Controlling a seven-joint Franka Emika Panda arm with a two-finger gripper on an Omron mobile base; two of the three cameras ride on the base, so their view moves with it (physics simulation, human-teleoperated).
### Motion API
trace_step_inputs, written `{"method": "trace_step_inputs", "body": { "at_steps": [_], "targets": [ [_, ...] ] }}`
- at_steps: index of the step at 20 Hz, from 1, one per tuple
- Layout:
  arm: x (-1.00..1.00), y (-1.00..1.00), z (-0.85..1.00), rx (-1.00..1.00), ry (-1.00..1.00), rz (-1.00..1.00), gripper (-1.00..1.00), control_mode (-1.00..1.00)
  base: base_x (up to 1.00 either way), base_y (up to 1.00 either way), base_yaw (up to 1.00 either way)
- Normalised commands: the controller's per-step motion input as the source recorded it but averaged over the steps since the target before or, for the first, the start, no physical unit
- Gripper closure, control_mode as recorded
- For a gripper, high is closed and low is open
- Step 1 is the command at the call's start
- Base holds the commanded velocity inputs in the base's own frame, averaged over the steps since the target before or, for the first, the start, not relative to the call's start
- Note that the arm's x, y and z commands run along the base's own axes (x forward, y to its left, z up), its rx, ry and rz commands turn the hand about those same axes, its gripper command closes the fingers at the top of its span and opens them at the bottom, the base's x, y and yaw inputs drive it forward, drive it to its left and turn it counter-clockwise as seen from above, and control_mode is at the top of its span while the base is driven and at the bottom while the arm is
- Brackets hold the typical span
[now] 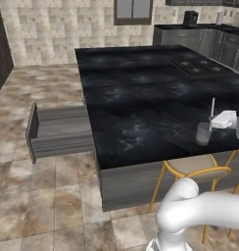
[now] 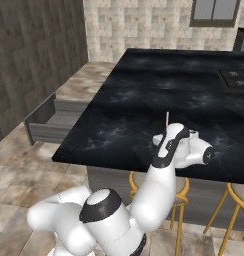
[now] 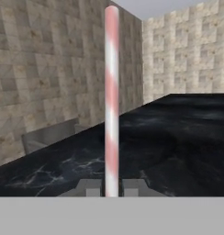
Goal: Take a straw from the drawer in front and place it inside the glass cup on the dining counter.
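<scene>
The straw (image 3: 111, 92), striped pale pink and white, stands upright between my fingertips, and my gripper (image 3: 112, 188) is shut on its lower part. From the left base the straw (image 1: 212, 109) rises just right of the small clear glass cup (image 1: 203, 133) on the black dining counter (image 1: 141, 98). Its lower end meets the cup's rim, but I cannot tell whether it is inside. My gripper (image 1: 215, 120) holds it from the right. Only the straw's tip (image 2: 167, 118) pokes up behind my wrist in the right base view. The grey drawer (image 1: 58, 130) hangs open at the counter's left side.
Stools with yellow legs (image 1: 195, 169) stand under the counter's near edge. A cooktop (image 1: 200, 66) is set into the far right of the slab. The open drawer (image 2: 51, 120) juts out over the tiled floor. Grey cabinets (image 1: 209, 39) line the back wall.
</scene>
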Motion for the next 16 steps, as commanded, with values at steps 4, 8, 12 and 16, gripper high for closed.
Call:
{"method": "trace_step_inputs", "body": {
  "at_steps": [4, 8, 12, 16],
  "targets": [
    [0.13, 0.0, -0.11, 0.0, 0.0, 0.0, 1.0, -1.0, 0.0, 0.0, 0.0],
    [0.19, 0.0, -0.07, 0.0, 0.0, 0.0, 1.0, -1.0, 0.0, 0.0, 0.0],
    [0.04, -0.04, 0.01, 0.01, -0.02, 0.0, 1.0, -1.0, 0.0, 0.0, 0.0],
    [0.02, -0.04, 0.0, 0.0, -0.01, 0.0, 1.0, -1.0, 0.0, 0.0, 0.0]
  ]
}}
